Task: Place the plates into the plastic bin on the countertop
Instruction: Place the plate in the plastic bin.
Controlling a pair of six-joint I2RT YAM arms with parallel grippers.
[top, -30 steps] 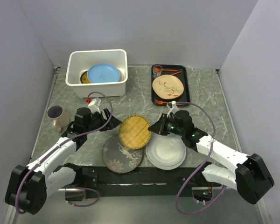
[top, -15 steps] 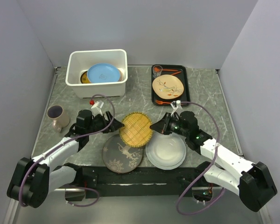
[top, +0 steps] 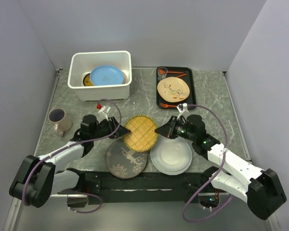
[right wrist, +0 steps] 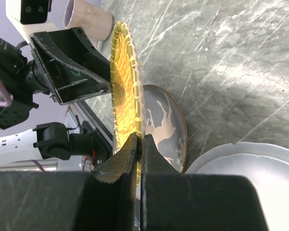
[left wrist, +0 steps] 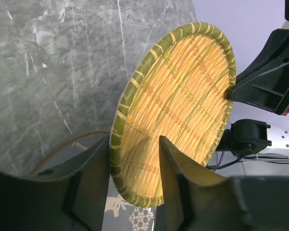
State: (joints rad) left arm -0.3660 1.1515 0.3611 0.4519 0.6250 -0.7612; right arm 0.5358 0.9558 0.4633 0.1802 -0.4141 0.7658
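Noted near the middle of the countertop (top: 212,115), toward its front edge: a round woven-look plate (top: 140,133) with a straw-yellow basket-weave face and a ribbed rim banded in green. Seen face up, raised over a dark plate.

Right gripper (right wrist: 138,139): fingers clenched on the right side of that plate's rim, the thin edge pinched between them.

Left gripper (left wrist: 134,140): fingers set on either side of the opposite rim and parted wider than the rim is thick. Cannot tell whether pressing on it or loose.

Found flat at the front edge, centre: the dark plate (top: 126,159), glossy and round, printed with a white deer and snowflakes. Just beside it on the right: a plain white plate (top: 171,155), glazed, with a shallow well.

Found at the back-left corner: the white plastic bin (top: 101,54), rectangular, deep-walled, with a rounded rim. Lying inside: a smooth blue plate (top: 106,75) with a faint mark on its face, too small to read.

Found at the back edge, right of centre: a flat black tray (top: 192,91) carrying a peach plate (top: 173,88) painted with a branch, with orange cutlery (top: 176,74) alongside.

Found at the left edge: a beige mug (top: 59,120), dark inside.

Countertop surface: grey marble-look, thin white veins.
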